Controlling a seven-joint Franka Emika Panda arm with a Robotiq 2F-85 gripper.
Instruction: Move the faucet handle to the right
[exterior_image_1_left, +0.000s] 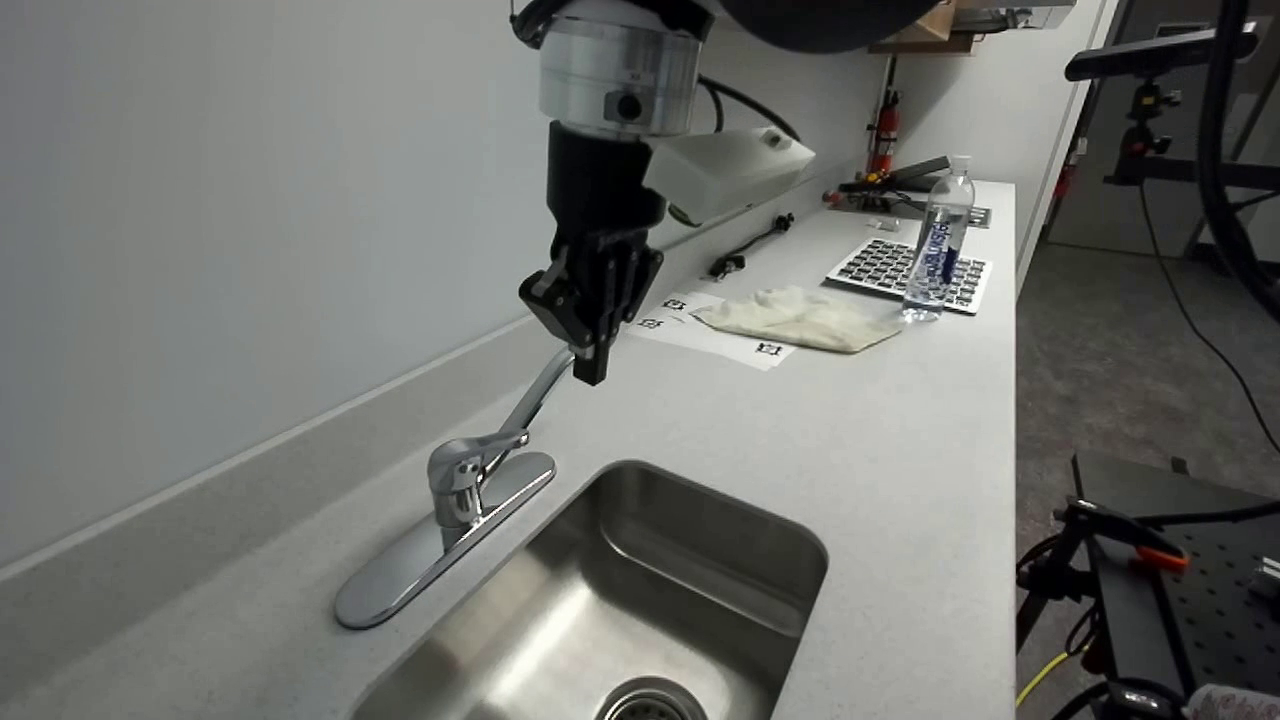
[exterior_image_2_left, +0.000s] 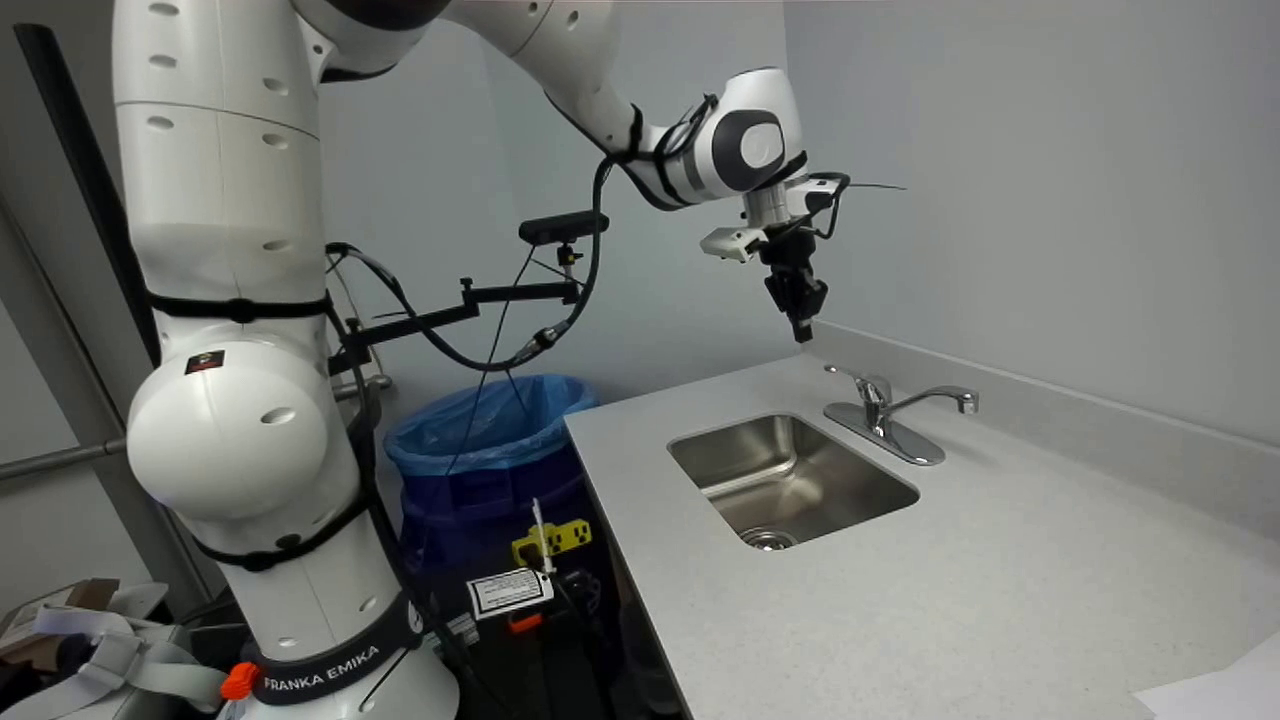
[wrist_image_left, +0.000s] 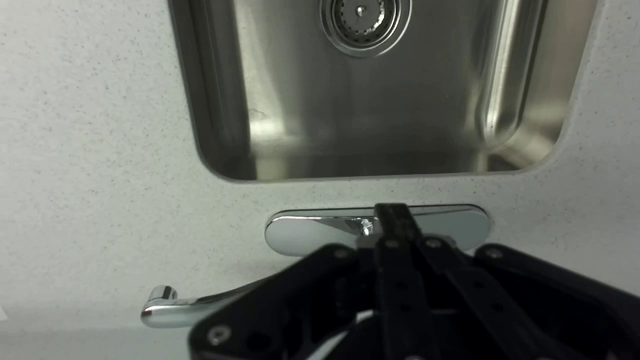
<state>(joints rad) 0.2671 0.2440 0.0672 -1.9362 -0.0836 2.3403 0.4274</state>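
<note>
By the look of it, you were backing away, the push being over, with no contact any more: the tool (exterior_image_1_left: 591, 366) hung near the handle (exterior_image_1_left: 502, 440) but apart from it in both exterior views, its two fingers together with nothing between. The handle sat atop the faucet (exterior_image_1_left: 459, 502), reaching out on the sink (exterior_image_1_left: 700, 560) side. Your next move probably called for opening the fingers and drawing the tool up and away from the faucet; whose right was meant, you couldn't tell. In the wrist view the tool covered most of the faucet, and whether the bit of chrome (wrist_image_left: 366, 227) by its tip was handle was hard to say. In an exterior view, the spout (exterior_image_1_left: 535, 402) ended out of sight behind the tool.
</note>
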